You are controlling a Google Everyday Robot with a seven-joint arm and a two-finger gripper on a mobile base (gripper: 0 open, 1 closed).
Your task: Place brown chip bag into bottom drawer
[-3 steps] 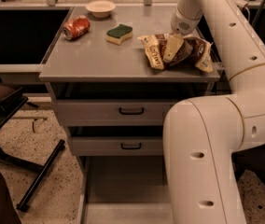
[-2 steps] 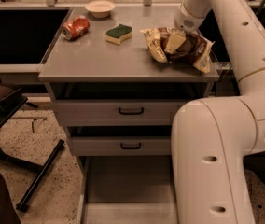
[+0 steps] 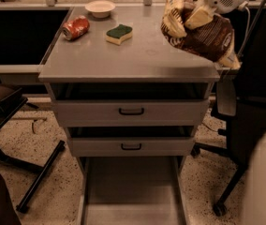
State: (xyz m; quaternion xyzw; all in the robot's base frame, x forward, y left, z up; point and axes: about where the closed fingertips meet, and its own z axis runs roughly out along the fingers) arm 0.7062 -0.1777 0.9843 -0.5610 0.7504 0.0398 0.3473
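No print is legible on the brown chip bag (image 3: 211,37) in the pincer (image 3: 197,18).

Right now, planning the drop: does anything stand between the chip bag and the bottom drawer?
The hand holds the brown chip bag over the cabinet top, which lies directly beneath it. Past the top's front edge, nothing visible blocks the open bottom drawer; its visible floor is bare.

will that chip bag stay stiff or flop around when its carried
Probably floppy: the chip bag hangs crumpled and tilted from the gripper, up at the right above the cabinet top. Likely light, since one pinch near its top carries it. The crinkled foil may slip or swing, so it might land unevenly in the bottom drawer.
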